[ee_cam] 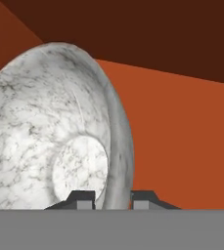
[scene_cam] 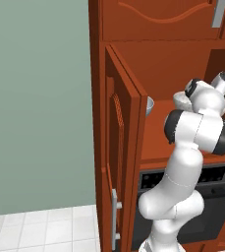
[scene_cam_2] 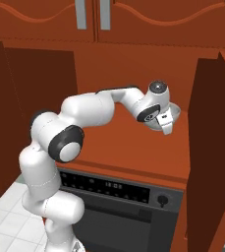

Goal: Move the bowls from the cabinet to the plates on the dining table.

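The mottled grey-silver bowl (ee_cam: 45,136) stands on the shelf inside the open cabinet (scene_cam_2: 128,142). My gripper (ee_cam: 113,197) straddles its rim, one fingertip (ee_cam: 81,199) inside the bowl and the other outside, shut on the rim. From the right base view the hand (scene_cam_2: 164,127) covers most of this bowl (scene_cam_2: 176,112), at the shelf's right part. A second bowl (scene_cam: 150,105) with a bluish rim peeks out behind the open left door (scene_cam: 119,147), at the shelf's left. The plates and the dining table are out of view.
Both cabinet doors stand open, the right door (scene_cam_2: 210,147) close to the hand. A black oven (scene_cam_2: 114,197) with a control strip sits below the shelf. Shut upper doors with silver bar handles (scene_cam_2: 80,14) hang above. White floor tiles (scene_cam: 40,229) lie to the left.
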### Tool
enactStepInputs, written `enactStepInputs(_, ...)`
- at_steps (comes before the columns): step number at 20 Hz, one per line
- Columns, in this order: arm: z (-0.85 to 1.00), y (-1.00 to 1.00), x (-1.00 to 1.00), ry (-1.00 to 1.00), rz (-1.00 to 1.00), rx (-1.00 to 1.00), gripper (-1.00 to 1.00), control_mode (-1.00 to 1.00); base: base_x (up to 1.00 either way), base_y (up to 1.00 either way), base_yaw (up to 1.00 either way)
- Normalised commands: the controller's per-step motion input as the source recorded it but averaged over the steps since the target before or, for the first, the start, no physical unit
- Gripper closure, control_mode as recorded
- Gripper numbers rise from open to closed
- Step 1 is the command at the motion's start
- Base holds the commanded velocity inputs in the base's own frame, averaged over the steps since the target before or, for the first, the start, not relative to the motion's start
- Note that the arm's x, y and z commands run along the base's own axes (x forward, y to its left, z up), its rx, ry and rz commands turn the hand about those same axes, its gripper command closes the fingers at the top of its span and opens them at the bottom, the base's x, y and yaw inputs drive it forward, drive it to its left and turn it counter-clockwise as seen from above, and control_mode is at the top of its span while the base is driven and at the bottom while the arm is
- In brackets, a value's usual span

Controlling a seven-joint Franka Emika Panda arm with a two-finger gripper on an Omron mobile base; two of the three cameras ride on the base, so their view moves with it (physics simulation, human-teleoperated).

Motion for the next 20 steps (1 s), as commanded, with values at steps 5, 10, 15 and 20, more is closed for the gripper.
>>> enactStepInputs(5, 0.37, 0.0, -0.26, -0.04, 0.02, 0.05, 1.0, -1.0, 0.0, 0.0, 0.0)
enactStepInputs(10, 0.47, 0.0, -0.46, -0.11, 0.06, 0.05, 1.0, -1.0, 0.0, 0.0, 0.0)
enactStepInputs(15, 0.39, 0.1, -0.66, -0.13, 0.1, 0.01, 1.0, -1.0, 0.0, 0.0, 0.0)
enactStepInputs(20, 0.33, 0.19, -0.69, -0.16, 0.11, 0.0, 1.0, -1.0, 0.0, 0.0, 0.0)
